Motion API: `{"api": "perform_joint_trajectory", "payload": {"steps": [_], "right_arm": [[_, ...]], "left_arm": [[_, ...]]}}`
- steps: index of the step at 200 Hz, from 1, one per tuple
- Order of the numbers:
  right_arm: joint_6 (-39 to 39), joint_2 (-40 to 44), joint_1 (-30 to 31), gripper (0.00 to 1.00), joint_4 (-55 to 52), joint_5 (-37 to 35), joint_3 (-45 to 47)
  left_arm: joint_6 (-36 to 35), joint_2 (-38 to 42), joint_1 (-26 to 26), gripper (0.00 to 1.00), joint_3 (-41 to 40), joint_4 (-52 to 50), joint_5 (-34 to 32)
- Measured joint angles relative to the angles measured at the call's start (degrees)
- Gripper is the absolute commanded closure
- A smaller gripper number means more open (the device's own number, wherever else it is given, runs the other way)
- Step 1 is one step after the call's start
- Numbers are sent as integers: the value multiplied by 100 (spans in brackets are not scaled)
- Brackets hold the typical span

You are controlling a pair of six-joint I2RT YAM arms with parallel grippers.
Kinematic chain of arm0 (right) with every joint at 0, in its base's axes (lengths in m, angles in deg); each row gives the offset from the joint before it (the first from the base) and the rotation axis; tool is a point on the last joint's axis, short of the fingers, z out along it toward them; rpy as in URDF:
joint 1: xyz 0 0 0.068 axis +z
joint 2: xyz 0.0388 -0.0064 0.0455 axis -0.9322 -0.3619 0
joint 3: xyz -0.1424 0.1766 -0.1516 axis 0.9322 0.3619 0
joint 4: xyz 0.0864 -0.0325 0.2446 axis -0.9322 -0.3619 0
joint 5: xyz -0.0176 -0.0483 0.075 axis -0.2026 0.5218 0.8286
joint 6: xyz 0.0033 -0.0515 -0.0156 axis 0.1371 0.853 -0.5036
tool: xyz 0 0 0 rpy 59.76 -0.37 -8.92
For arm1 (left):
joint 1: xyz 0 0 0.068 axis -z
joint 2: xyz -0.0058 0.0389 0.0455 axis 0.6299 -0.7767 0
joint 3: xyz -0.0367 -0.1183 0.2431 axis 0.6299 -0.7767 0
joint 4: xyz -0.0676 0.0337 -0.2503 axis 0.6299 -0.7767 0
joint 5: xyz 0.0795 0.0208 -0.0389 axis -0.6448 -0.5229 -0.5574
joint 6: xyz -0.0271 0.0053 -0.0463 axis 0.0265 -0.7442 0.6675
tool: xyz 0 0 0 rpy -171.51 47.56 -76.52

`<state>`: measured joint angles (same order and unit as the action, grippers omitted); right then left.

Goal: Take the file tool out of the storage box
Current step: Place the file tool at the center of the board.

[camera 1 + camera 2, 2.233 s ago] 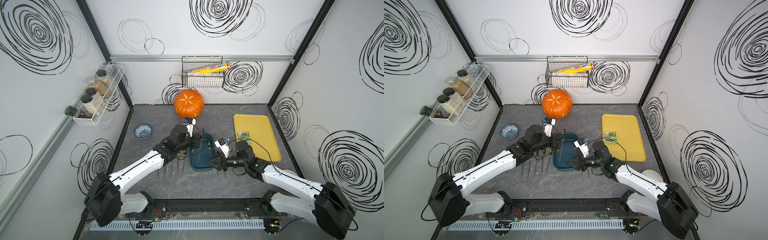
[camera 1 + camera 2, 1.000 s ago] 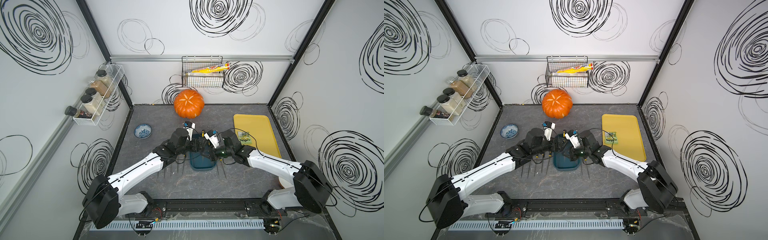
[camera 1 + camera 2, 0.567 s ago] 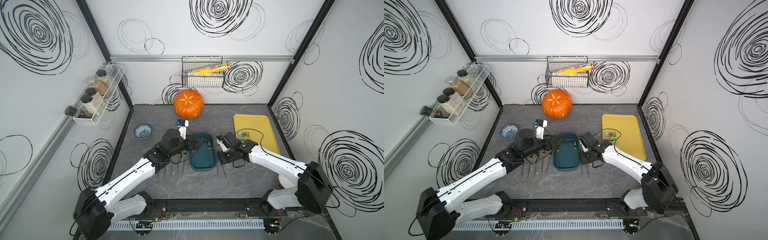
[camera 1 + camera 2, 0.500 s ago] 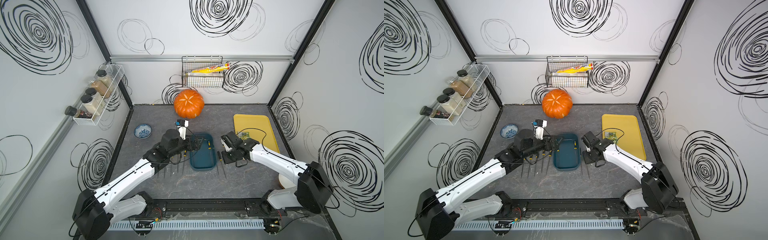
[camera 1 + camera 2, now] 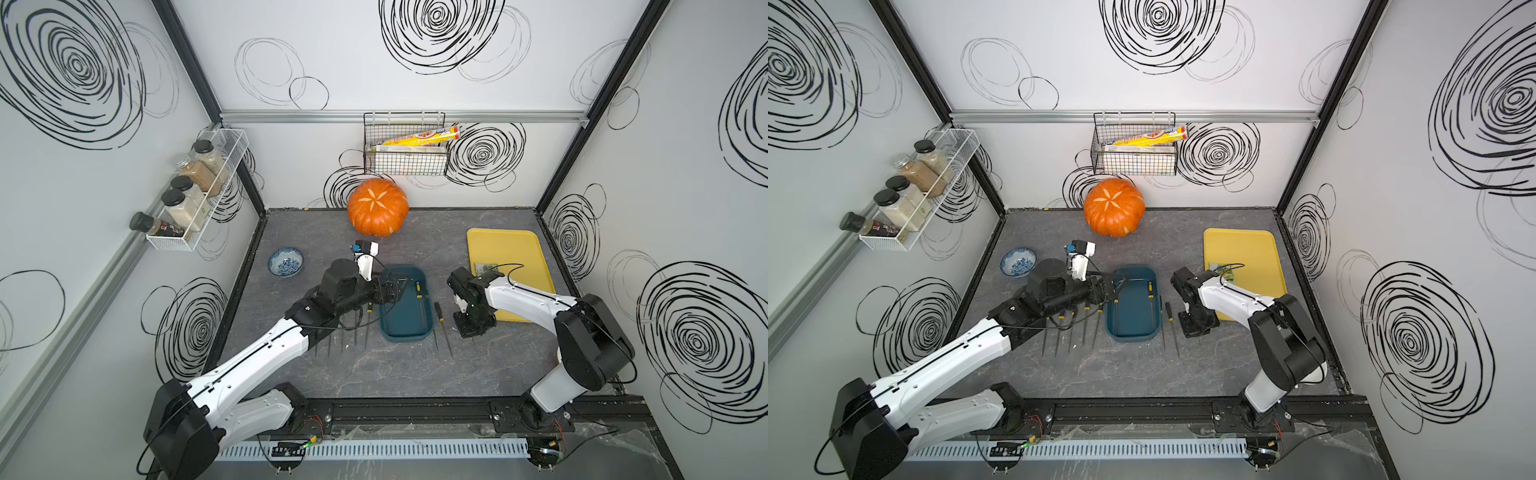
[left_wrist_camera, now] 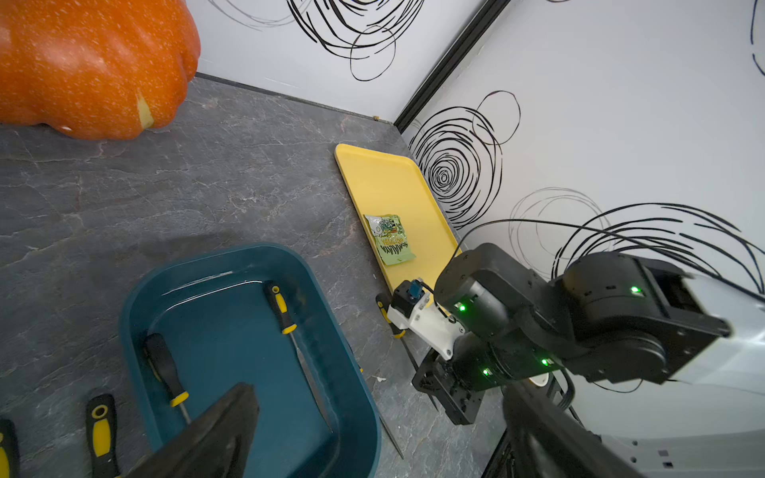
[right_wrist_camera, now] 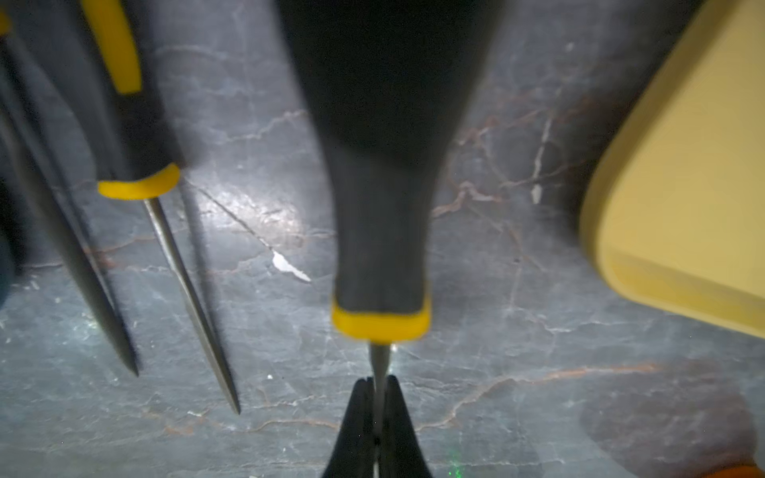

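the right claw (image 7: pixel 376 397) is pinching the file tool (image 7: pixel 381 165) by its thin, smooth stem (the left claw (image 5: pixel 392 289) is hanging wide open, empty), so it could be slipping out and falling.

I log: storage box (image 5: pixel 405 337) open above; loose files (image 5: pixel 443 330) flank both long sides; bare counter (image 5: pixel 395 374) in front; yellow tray (image 5: pixel 505 249) right.

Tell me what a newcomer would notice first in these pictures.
The big orange pumpkin by the back wall catches the eye first. Then the teal storage box at mid-table, and the yellow tray on the right. Between them, the right pincer pinches a file tool.
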<state>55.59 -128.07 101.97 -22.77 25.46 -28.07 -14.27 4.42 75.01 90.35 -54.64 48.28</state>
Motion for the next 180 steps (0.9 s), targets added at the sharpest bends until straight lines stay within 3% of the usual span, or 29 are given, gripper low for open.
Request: {"api": "perform_joint_trajectory", "payload": {"steps": [53,180], "right_arm": [[249,-470,0,100,9,461,-162],[542,-1099,-57,100,-376,817,-710]], "left_arm": [[0,-96,0,1,0,-7,42],[-2,-105,0,1,0,-22,39]]}}
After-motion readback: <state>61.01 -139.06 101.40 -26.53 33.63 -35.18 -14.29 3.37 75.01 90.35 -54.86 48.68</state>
